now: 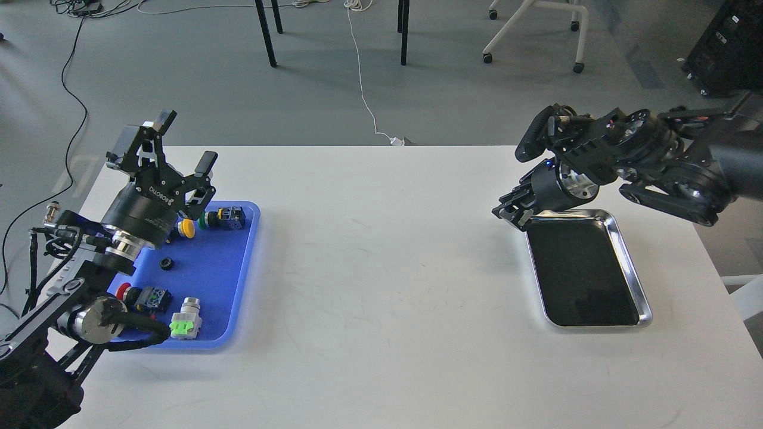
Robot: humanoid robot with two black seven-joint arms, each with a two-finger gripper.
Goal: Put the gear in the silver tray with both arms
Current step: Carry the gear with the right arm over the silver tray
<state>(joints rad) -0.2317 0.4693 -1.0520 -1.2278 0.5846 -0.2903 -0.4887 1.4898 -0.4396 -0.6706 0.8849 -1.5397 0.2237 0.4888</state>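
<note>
A small black gear (166, 263) lies in the blue plastic tray (222, 280) at the left of the white table. My left gripper (185, 142) is open and empty, raised above the tray's far left corner, up and away from the gear. The silver tray (631, 263) lies at the right with a dark mirror-like inside and nothing in it. My right gripper (511, 213) hangs at the silver tray's far left corner, pointing down and left. Its two fingers are nearly closed.
The blue tray also holds a yellow push button (187, 228), a green button with a black switch block (230, 217), a red button unit (138, 295) and a silver part with a green cap (185, 322). Chair and table legs stand on the floor beyond the table.
</note>
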